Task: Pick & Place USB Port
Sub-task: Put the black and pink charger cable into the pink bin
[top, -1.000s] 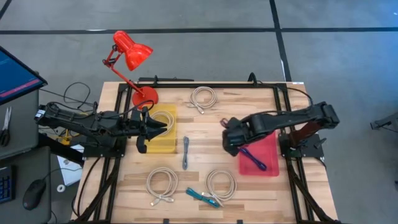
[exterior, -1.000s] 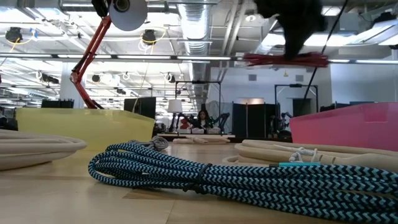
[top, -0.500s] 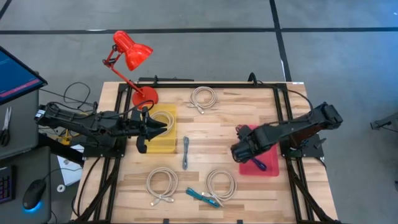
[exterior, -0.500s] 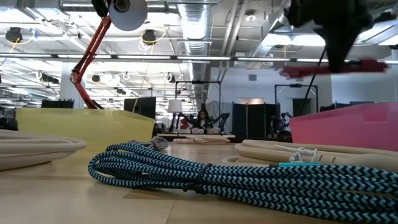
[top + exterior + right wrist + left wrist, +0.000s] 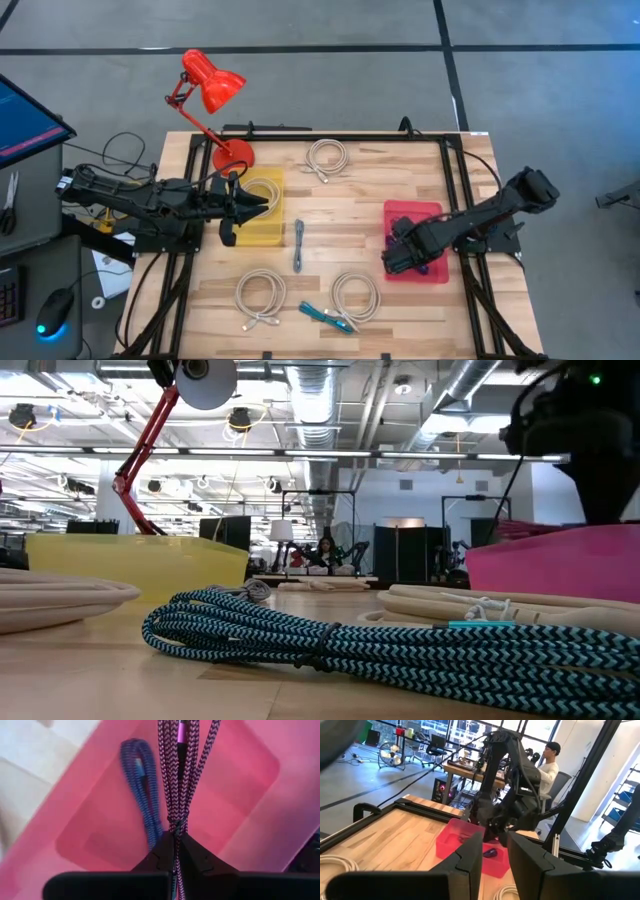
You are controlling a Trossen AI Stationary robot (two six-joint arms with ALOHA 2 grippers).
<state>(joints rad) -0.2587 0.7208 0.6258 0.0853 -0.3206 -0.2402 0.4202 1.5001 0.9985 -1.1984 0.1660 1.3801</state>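
So the right gripper [image 5: 175, 842] is clamped on a bundled magenta braided USB cable [image 5: 182, 770], pinching it at the tie; the bundle's long axis runs straight out ahead of the fingers, right over the shallow pink plastic bin [image 5: 250, 780]; a coiled blue braided cable [image 5: 145, 805] already lies on the bin floor just beside it; from above, the right arm is stretched low over that bin [image 5: 400, 212], so I'd guess the drop is basically straight down; the left gripper [image 5: 262, 202] waits over the yellow plastic bin [image 5: 275, 232], fingers parted, holding nothing.
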